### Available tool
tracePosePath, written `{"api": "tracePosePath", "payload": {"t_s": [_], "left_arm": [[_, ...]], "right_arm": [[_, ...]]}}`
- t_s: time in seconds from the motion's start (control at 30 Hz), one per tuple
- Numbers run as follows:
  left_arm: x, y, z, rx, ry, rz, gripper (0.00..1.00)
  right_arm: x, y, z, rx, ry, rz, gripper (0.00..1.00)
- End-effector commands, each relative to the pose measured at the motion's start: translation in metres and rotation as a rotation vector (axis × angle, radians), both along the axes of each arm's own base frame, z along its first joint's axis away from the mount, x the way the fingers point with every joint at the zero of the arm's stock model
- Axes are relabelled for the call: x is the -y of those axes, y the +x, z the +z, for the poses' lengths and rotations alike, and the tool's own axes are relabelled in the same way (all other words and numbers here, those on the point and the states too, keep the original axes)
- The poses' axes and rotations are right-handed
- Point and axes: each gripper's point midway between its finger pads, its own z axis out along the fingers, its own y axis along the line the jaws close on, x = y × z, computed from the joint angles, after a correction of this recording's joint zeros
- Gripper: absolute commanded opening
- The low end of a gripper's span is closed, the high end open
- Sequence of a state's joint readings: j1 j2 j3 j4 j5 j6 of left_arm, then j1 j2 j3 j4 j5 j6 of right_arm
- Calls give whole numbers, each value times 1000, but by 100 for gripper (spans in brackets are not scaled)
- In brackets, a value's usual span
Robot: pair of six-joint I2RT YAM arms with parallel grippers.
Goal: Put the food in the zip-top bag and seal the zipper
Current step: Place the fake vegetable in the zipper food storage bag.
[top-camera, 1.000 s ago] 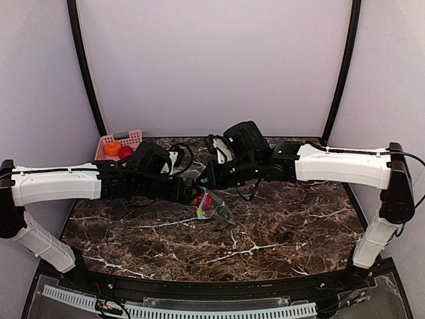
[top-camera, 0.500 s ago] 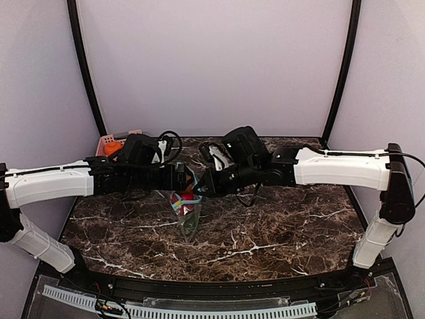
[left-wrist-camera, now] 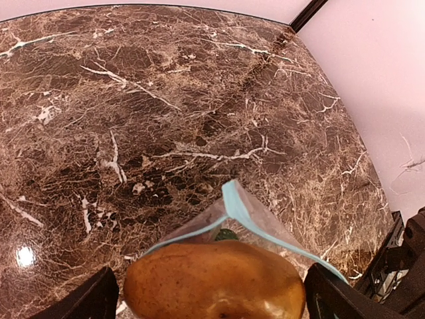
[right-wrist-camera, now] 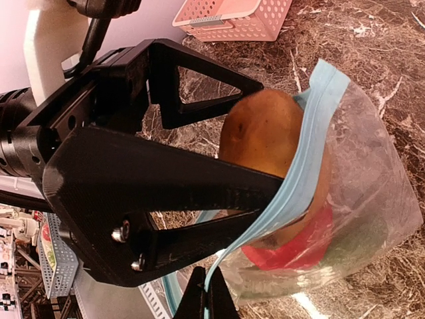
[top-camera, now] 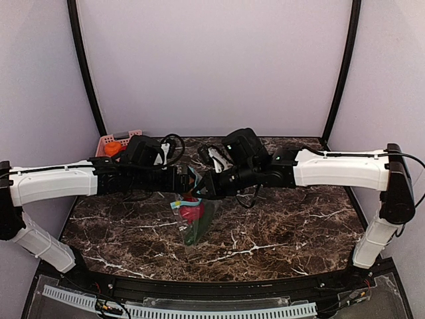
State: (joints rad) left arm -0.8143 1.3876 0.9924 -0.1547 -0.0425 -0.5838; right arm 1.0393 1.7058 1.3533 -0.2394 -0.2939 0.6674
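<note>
- Three food pieces: the small round red fruit (right-wrist-camera: 292,251) and a green one are inside the clear rectangular plastic zip-top bag (right-wrist-camera: 375,193). The brownish-orange round fruit (right-wrist-camera: 265,143) is only half through the mouth, lying against the red one.
- Right gripper (right-wrist-camera: 206,302): fingers closed flat on the thin teal-blue zipper strip (right-wrist-camera: 313,133). The bag hangs from that pinch, mid-way across the dark marble table (left-wrist-camera: 133,100), between the arms.
- Left gripper (left-wrist-camera: 214,292): fingers spread wide, one each side of the brown fruit. Gripping or clear of it: can't tell.
- Key relation: the fruit lies dead centre between the left fingers, with the bag interior beyond their tips. The strip's long axis runs up from the right pinch and crosses the side of the fruit facing away from the left gripper.
- Judgement: the fruit must pass fully beyond the strip, and the left fingers must back straight out, before sealing. The left arm is nearer the strip's free end.
- Risk: retreating fingers snag the mouth.
</note>
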Motion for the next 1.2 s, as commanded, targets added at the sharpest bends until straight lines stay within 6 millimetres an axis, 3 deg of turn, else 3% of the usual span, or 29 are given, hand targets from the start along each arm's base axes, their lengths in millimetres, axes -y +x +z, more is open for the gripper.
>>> {"api": "tracePosePath", "payload": {"t_s": [0.0, 0.3, 0.63, 0.93, 1.07, 1.17], "left_arm": [[2, -1, 20, 29, -45, -26, 99], [5, -16, 29, 7, -81, -96, 99], [-17, -31, 38, -9, -102, -65, 99], [-41, -40, 13, -118, -139, 6, 95], [-44, -49, 6, -156, -182, 12, 88], [-44, -58, 2, -180, -231, 6, 89]], "right_arm": [[-3, -5, 8, 6, 31, 17, 0], [-3, -5, 6, 3, 28, 12, 0], [-3, -3, 6, 4, 28, 6, 0], [-5, -3, 8, 6, 39, 14, 0], [-5, -4, 8, 5, 40, 13, 0], [-4, -4, 8, 5, 40, 13, 0]]}}
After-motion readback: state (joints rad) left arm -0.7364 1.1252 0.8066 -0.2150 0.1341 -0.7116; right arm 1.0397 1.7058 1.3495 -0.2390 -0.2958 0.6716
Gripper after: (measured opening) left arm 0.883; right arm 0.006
